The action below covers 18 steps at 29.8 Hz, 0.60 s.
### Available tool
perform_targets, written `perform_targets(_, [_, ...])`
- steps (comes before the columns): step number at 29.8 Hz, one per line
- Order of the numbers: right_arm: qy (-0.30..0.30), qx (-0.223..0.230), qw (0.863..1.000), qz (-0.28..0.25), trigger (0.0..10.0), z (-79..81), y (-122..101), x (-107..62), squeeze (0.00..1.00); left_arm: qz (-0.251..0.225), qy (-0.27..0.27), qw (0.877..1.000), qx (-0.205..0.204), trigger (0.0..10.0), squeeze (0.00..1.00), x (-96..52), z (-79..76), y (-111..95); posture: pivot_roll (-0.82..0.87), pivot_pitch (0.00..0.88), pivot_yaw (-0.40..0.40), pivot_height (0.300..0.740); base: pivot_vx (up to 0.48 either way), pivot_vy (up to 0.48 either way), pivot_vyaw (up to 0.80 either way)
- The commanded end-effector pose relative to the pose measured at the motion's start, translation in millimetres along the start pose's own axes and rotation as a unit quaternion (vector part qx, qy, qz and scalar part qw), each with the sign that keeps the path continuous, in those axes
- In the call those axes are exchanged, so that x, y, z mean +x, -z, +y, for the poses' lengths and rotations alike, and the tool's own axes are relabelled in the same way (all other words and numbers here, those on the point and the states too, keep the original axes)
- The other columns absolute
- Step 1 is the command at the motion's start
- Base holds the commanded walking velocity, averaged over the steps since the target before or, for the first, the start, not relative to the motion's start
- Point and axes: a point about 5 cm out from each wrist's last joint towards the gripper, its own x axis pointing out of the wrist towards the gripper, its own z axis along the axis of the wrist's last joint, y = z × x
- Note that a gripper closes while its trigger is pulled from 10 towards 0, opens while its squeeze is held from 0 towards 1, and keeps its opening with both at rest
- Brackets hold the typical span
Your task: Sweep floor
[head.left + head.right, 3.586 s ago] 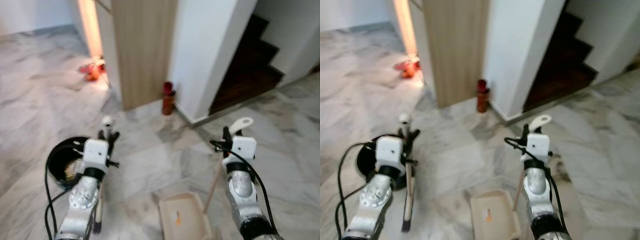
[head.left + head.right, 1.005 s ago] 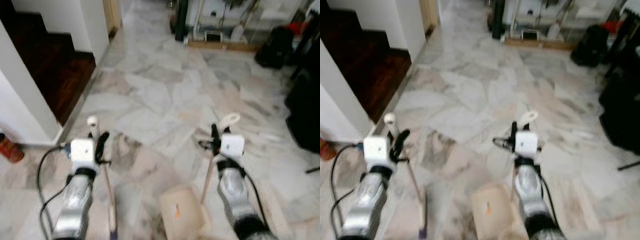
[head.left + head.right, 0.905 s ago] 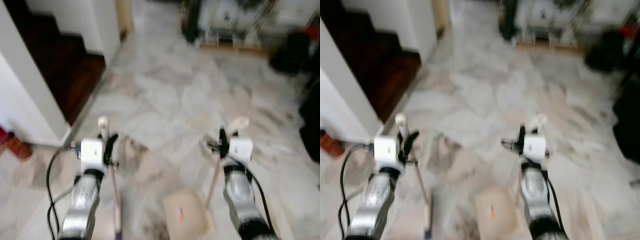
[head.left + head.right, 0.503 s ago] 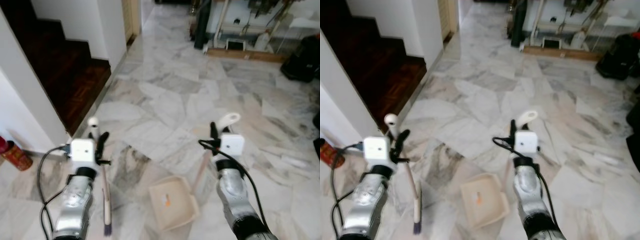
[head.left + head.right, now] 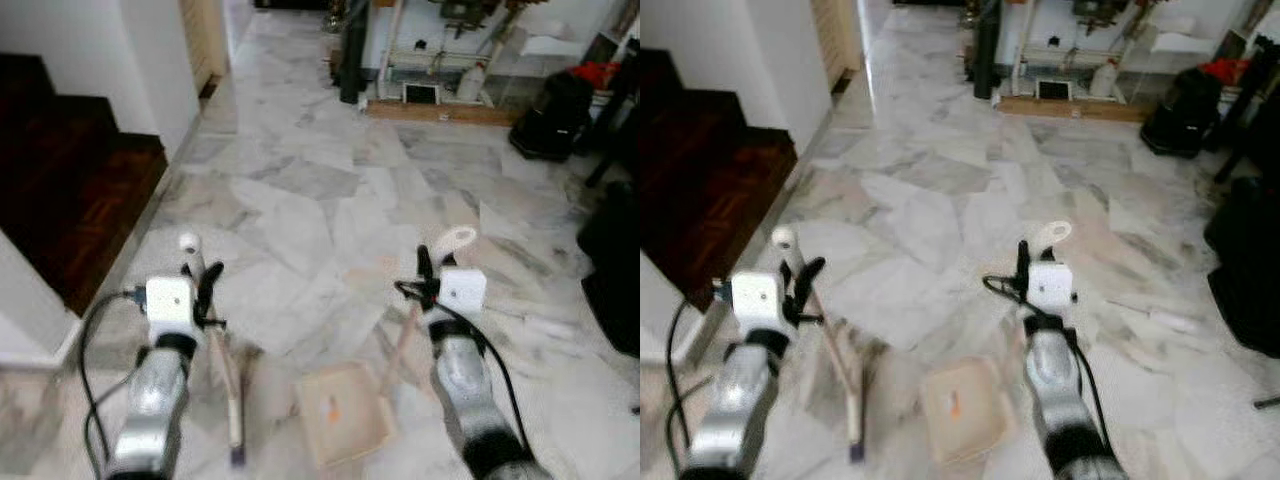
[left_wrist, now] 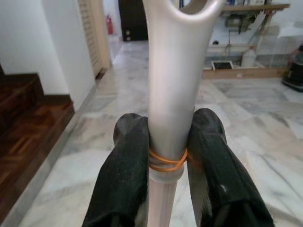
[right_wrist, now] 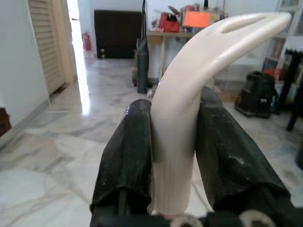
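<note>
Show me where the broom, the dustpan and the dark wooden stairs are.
broom (image 5: 227, 375), left eye view, on the middle of its stick.
dustpan (image 5: 340, 412), left eye view, on the flat tray.
dark wooden stairs (image 5: 60, 205), left eye view, on a lower tread.

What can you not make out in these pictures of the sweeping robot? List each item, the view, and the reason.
1. Broom bristles: left eye view, motion blur smears the lower end.
2. Orange mark in the dustpan: left eye view, too small and blurred to identify.
3. Items on the far shelf: right eye view, too distant and small.
4. Dustpan handle below the right gripper: right wrist view, hidden by the fingers.
</note>
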Motion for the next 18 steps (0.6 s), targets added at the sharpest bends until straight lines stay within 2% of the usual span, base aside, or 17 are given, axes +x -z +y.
perform_targets(1, [-0.007, -0.005, 0.999, -0.035, 10.0, 3.0, -14.3, 9.0, 0.0, -0.022, -0.005, 1.0, 0.006, 10.0, 0.0, 2.1, 7.9, -9.1, 0.05, 0.022, -0.031, 0.74, 0.409, 0.0, 0.0])
perform_targets(18, [0.0, 0.004, 0.999, -0.032, 10.0, 8.4, -13.9, 9.2, 0.0, -0.026, 0.002, 1.0, 0.011, 10.0, 0.0, 8.5, 9.7, -13.3, 0.05, 0.033, -0.006, 0.74, 0.409, 0.0, 0.0])
